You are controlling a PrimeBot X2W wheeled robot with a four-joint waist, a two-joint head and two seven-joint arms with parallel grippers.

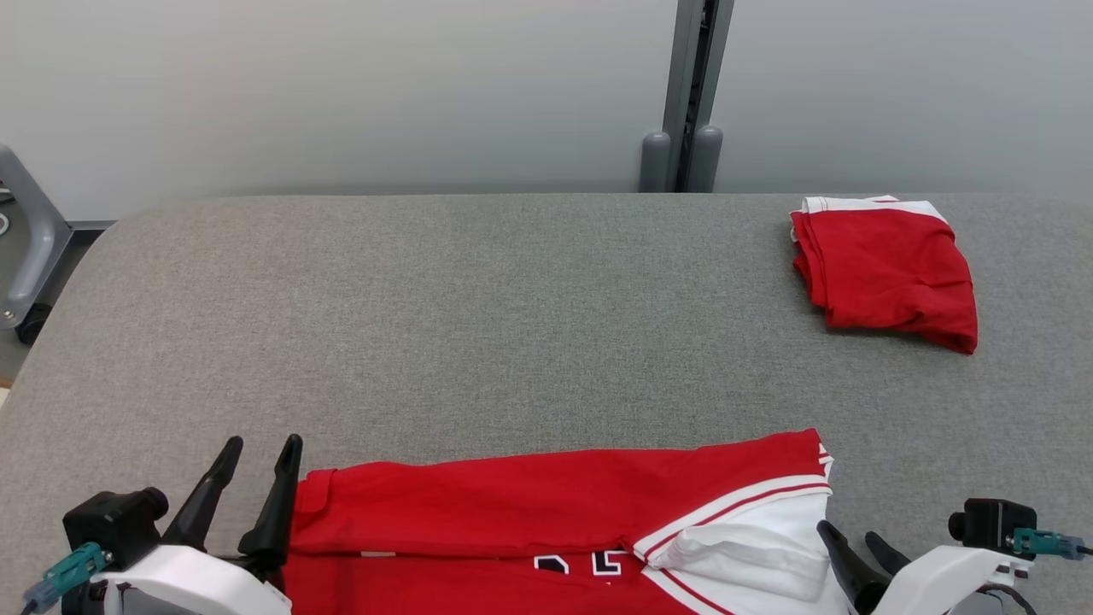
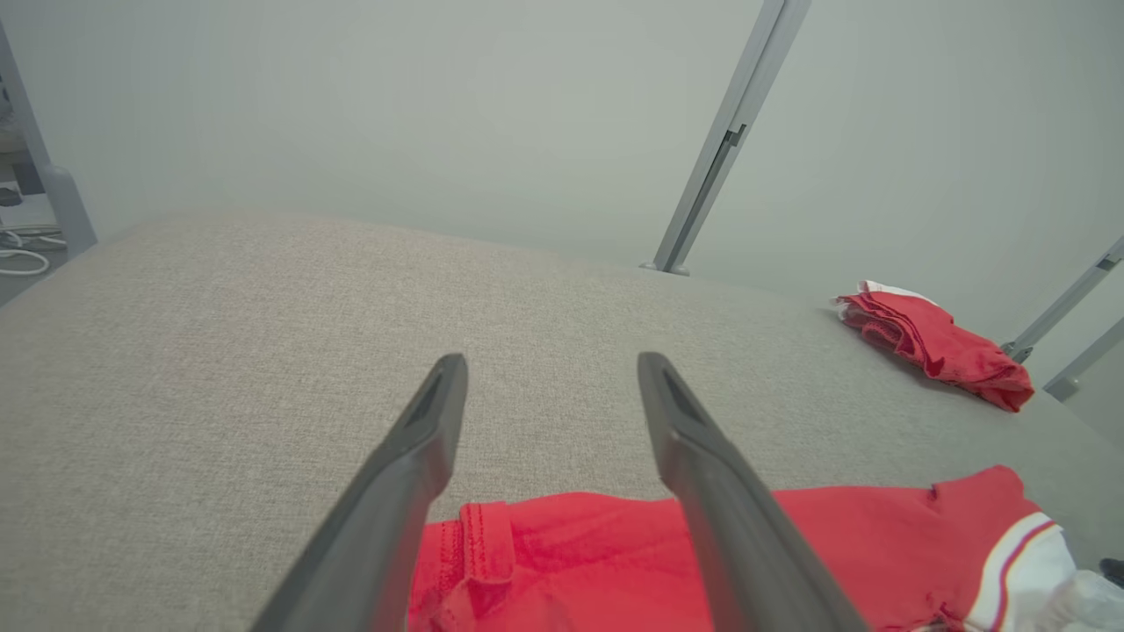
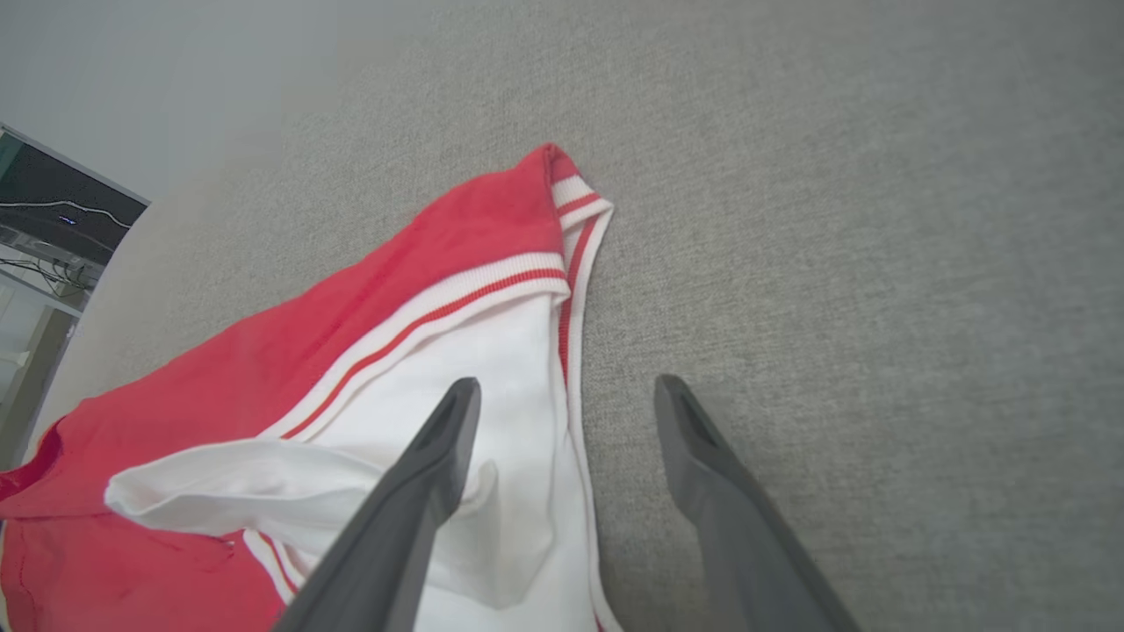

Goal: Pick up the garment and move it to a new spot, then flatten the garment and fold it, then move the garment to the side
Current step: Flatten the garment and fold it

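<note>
The left gripper [image 1: 263, 444] and right gripper [image 1: 848, 531] stand spread and empty, flanking the red jersey [image 1: 529, 504] at the grey table's [image 1: 478, 325] near edge, likely poised for folding. A folded red garment [image 1: 888, 273] lies set aside far right.

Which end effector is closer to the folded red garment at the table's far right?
Right. The right end effector is on the same side as the folded red garment, nearer the robot; the left end effector is across the table, beside the jersey.
</note>
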